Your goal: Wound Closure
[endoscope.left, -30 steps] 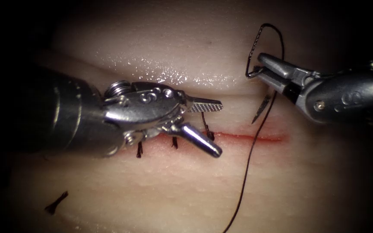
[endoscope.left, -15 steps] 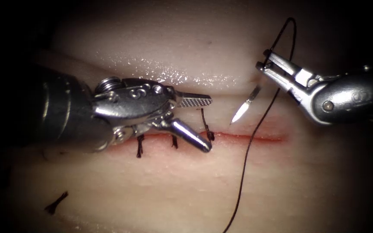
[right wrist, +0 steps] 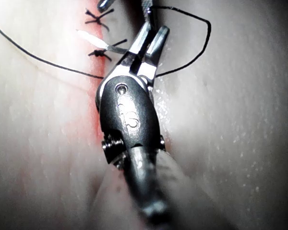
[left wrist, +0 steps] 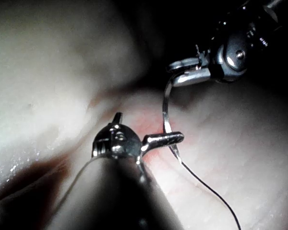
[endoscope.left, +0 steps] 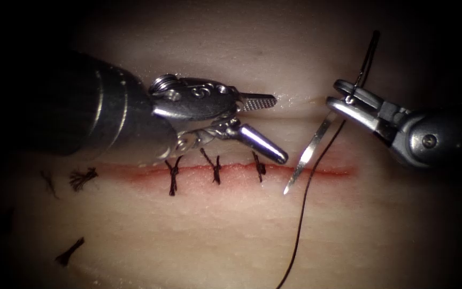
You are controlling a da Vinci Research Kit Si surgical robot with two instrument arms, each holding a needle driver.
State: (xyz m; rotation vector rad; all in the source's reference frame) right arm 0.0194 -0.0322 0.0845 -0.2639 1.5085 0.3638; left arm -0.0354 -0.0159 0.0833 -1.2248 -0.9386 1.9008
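The cut runs left to right across the tissue as a red line, with three dark stitches on its left half. My right tool is shut on the curved needle close to its thread end. The needle hangs free over the open right part of the cut, its tip just below the red line. The thread loops above the right jaws and trails down to the near edge. My left tool stands open just above the stitches and holds nothing. The needle passes close by one left jaw. The right tool holds the needle.
Cut thread ends lie on the tissue at the left end of the cut and nearer the front edge. Red fluid stains the tissue along the cut. The left tool's thick shaft covers the upper left tissue.
The left tool rose and moved right off the cut, uncovering the stitches. The right tool turned the needle, so its tip swung down across the cut.
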